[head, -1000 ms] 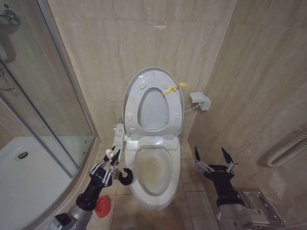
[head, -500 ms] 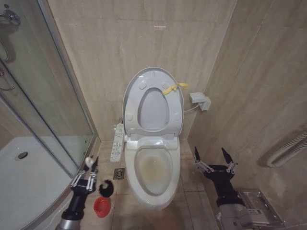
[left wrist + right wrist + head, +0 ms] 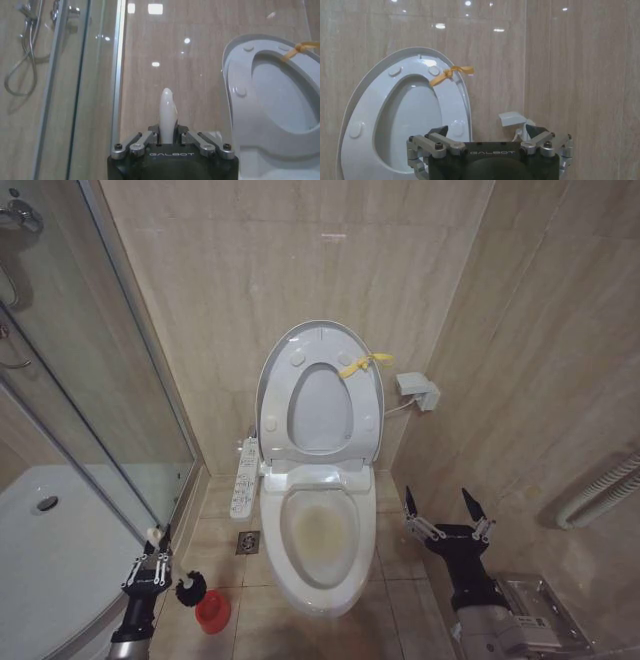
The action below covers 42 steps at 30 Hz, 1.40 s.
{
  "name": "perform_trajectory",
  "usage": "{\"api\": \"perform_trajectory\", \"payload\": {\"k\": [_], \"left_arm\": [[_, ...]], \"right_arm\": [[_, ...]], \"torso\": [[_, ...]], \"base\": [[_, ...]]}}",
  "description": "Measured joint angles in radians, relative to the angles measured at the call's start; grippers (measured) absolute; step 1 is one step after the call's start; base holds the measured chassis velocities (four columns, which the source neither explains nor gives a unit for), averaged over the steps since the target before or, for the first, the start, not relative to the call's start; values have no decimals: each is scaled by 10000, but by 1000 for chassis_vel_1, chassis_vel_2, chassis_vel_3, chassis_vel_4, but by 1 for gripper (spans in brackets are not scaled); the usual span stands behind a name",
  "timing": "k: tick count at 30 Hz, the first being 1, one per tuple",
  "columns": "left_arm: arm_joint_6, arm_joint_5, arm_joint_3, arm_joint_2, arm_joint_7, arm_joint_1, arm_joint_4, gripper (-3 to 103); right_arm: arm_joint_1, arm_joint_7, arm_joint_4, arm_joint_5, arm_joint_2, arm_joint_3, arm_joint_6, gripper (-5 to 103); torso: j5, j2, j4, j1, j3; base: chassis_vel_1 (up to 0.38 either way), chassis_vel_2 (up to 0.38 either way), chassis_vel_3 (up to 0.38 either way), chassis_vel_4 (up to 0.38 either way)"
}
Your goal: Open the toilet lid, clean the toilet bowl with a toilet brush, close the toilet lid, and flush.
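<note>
The toilet lid (image 3: 272,395) stands raised against the wall with the ring seat up in front of it; a yellow tag (image 3: 362,364) hangs at its edge. The toilet bowl (image 3: 320,532) is open, with yellowish stains inside. Its button panel (image 3: 243,477) sits at its left. My left gripper (image 3: 151,558), low at the left near the shower glass, is shut on the toilet brush's white handle (image 3: 167,108). The dark brush head (image 3: 190,587) hangs just up-left of the red holder (image 3: 212,611). My right gripper (image 3: 446,514) waits open to the right of the bowl, holding nothing.
A glass shower enclosure (image 3: 100,390) and its white tray (image 3: 50,545) fill the left side. A floor drain (image 3: 248,542) lies between holder and bowl. A small white box (image 3: 417,390) is on the right wall, and a ribbed hose (image 3: 600,490) runs farther right.
My left gripper has carried the brush away from the bowl's left rim, leftward and down towards the red holder. The right arm and the lid have not moved.
</note>
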<state>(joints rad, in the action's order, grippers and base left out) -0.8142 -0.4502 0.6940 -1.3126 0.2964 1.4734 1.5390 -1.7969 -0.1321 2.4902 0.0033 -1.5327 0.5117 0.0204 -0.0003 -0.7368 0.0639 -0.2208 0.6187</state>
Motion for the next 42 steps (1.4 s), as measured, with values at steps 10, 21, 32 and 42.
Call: {"api": "perform_trajectory", "payload": {"k": [10,21,32,42], "left_arm": [[-70,-650,-335,174,925,-1304,-2388,22],[-68,-381,-449,201,1307,-2341,-4352,22],[-67,-478,-571,163,1491,-3041,-5699,22],[-65,-1010,-683,124,1888,-3597,-6635,22]], "right_arm": [[0,0,-1,0,-1,0,0,100],[0,0,-1,0,-2,0,0,100],[0,0,-1,0,-2,0,0,100],[0,0,-1,0,-2,0,0,100]], "torso": [[2,0,-2,0,0],[2,0,1,0,0],[2,0,0,0,0],[2,0,-1,0,0]], "base": [[0,0,0,0],[0,0,0,0],[0,0,0,0],[0,0,0,0]]}}
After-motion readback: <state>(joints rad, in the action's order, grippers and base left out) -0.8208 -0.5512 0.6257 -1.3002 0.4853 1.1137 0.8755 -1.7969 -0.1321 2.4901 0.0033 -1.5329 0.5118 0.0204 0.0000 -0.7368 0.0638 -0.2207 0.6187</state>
